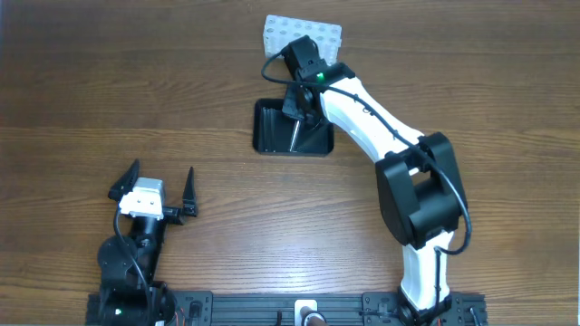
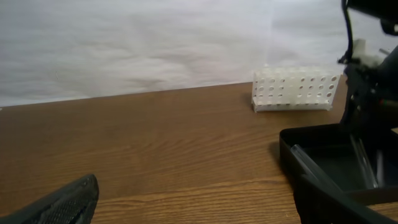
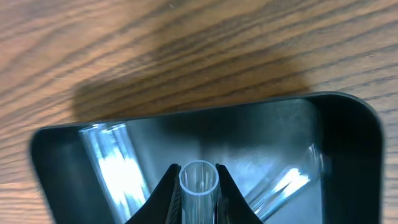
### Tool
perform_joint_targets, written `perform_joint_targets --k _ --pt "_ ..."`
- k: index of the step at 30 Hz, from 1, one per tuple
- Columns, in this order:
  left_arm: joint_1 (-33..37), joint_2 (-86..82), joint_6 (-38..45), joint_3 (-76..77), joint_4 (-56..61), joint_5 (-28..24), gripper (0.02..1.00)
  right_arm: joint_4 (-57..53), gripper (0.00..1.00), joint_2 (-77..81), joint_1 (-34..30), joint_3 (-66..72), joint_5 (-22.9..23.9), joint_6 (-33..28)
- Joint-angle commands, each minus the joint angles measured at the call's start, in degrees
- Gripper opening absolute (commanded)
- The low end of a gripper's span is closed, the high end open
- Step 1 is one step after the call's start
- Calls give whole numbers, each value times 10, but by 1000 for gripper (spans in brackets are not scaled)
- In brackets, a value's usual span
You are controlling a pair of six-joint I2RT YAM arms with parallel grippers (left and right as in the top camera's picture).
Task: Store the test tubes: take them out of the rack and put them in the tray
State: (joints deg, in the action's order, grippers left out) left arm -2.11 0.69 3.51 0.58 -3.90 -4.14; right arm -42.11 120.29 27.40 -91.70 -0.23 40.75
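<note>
Three test tubes [image 3: 112, 162] lie in the tray [image 3: 367, 137], upper centre; right gripper [image 3: 198, 177] pinches a fourth tube [image 3: 200, 191] above it; left gripper [image 1: 164, 167] splayed, empty; rack [image 1: 281, 27] seems bare

Wooden table [image 1: 109, 72]: black tray [image 1: 264, 127] mid-table, white rack [image 1: 276, 32] near it, farther from the arm bases.

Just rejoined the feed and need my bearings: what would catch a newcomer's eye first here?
The right gripper holds a clear test tube over the black tray, where other tubes already lie. The white rack stands just beyond the tray, and the left gripper sits open near its own base.
</note>
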Motion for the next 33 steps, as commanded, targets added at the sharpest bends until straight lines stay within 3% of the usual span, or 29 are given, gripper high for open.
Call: perform_joint_targets --k 1,5,11,22,25,28,31,33 --pt "4 -4 7 -2 -2 -7 1000 1 123 17 -4 -1 10 6" --pt "4 -4 8 -2 -2 -7 998 1 163 17 -4 -1 10 6" --pt "4 -4 7 -2 -2 -7 1000 2 395 17 -4 -1 9 6" --pt "4 -4 7 -2 -2 -7 1000 0 459 -74 -3 -1 5 -37" --pt "4 -4 8 -2 -2 -8 1000 -1 507 -128 -3 -1 10 -83" --pt "4 -4 8 -2 -2 -8 1000 -4 575 -178 -4 -1 52 -150" --pt "4 -4 8 -2 -2 -7 1000 -14 711 -230 -14 -1 112 -213" --pt "4 -4 7 -2 -2 -8 1000 -17 798 -266 -27 -1 123 -250"
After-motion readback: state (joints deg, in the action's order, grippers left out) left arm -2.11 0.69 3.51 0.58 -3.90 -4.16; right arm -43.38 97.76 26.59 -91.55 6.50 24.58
